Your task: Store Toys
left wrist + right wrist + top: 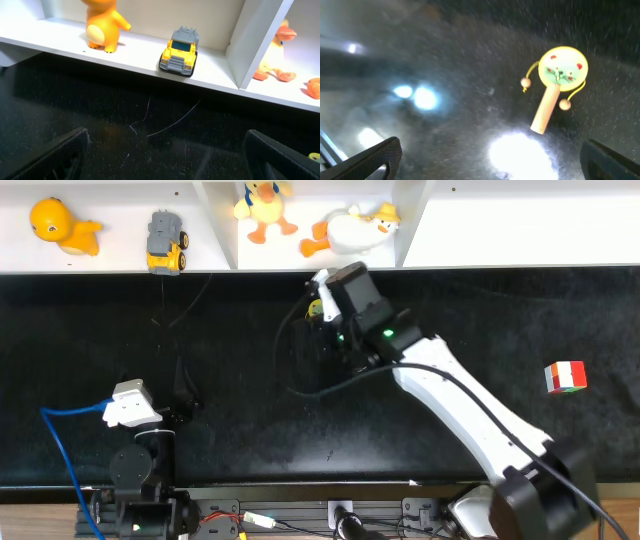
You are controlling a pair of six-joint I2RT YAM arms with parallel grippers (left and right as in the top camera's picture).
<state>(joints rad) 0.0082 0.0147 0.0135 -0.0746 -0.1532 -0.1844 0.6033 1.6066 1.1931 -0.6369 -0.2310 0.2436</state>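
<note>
Fingers spread on both arms, holding nothing: right fingers [370, 160] hang over the black counter [230, 380], with a yellow rattle drum [555, 82] lying flat just ahead; left fingers [60, 150] sit near that arm's base, facing the shelf [140, 62]. Coloured cube [565, 376] on the counter, far right. On the shelf: orange dinosaur [102, 25] and toy truck [180, 52]; next compartment, plush duck [265, 205] and white duck [355, 230].
</note>
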